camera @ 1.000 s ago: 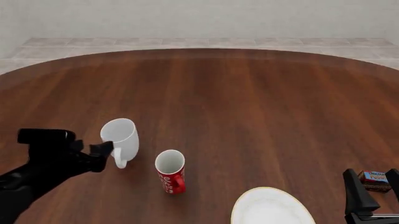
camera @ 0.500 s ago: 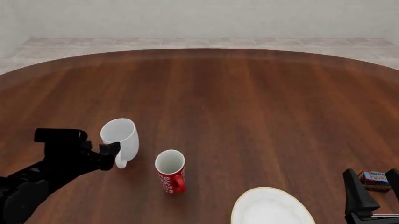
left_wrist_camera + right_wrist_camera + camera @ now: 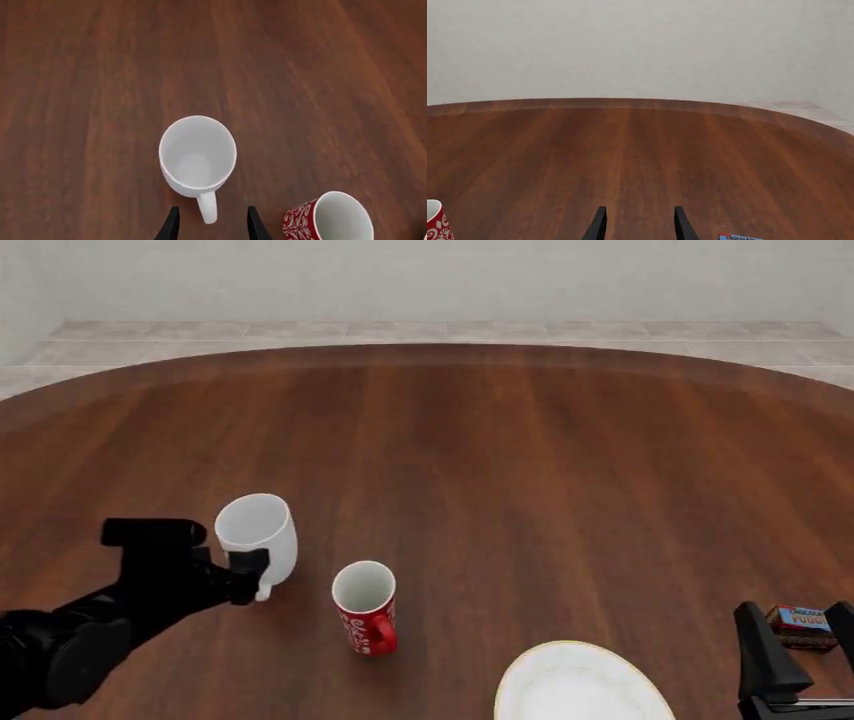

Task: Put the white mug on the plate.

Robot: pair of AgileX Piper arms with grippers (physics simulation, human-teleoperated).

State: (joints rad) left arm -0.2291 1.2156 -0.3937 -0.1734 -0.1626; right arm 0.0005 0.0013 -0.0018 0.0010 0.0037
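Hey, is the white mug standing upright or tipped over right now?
Upright. The white mug stands with its open mouth facing up, the inside empty, beside the red mug.

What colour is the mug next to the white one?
Red with white lettering, white inside: the red mug, clearest in the front view.

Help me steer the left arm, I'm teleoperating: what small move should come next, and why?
Probably ease the left gripper forward a little and close on the handle. In its wrist view the white mug stands upright with its loop handle pointing between the open fingers, not yet gripped. The plate waits empty to the right of the red mug.
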